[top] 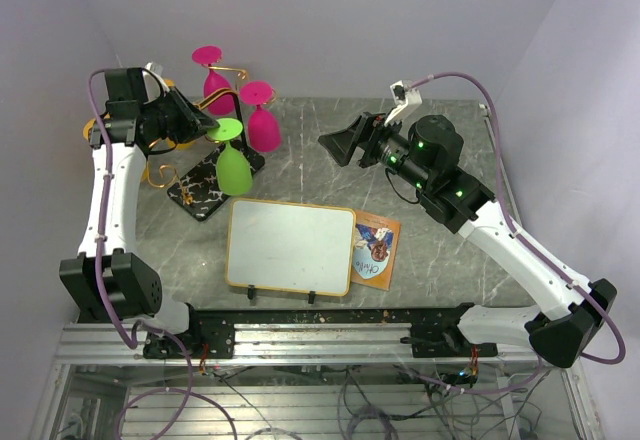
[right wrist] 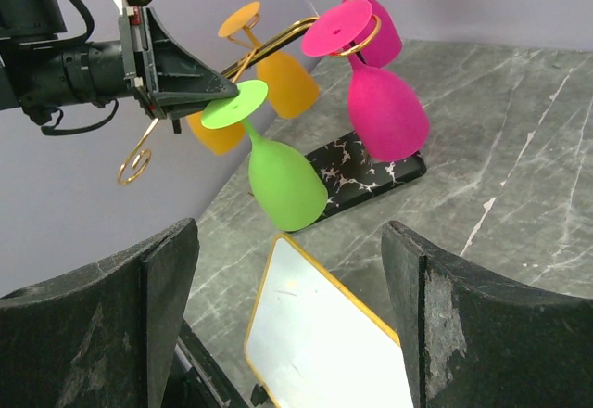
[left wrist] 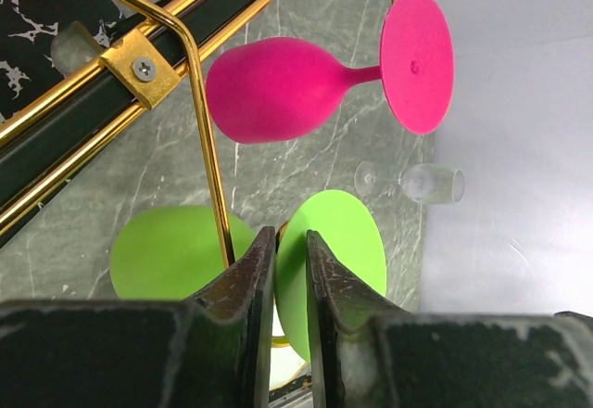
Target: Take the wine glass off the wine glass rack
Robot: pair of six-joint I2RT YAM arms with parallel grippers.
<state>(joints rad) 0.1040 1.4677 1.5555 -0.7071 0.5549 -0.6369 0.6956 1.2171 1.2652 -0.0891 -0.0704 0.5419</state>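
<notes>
The wine glass rack has a black marble-look base [top: 205, 192] and gold wire arms [left wrist: 208, 139]. It also shows in the right wrist view [right wrist: 371, 169]. A green wine glass [top: 233, 165] hangs bowl down over the base's near end. My left gripper [top: 208, 125] is shut on its round foot [left wrist: 338, 241], as the right wrist view shows [right wrist: 233, 104]. A gold wire runs right beside the left finger [left wrist: 248, 278]. I cannot tell whether the stem still touches the rack. My right gripper [top: 335, 145] is open and empty, well right of the rack [right wrist: 292, 315].
Two pink glasses [top: 262, 125] and orange glasses [right wrist: 287, 88] hang on the rack. A small clear glass [left wrist: 417, 183] lies by the right-hand wall. A gold-framed whiteboard [top: 290, 245] and a picture card [top: 377, 250] lie in front.
</notes>
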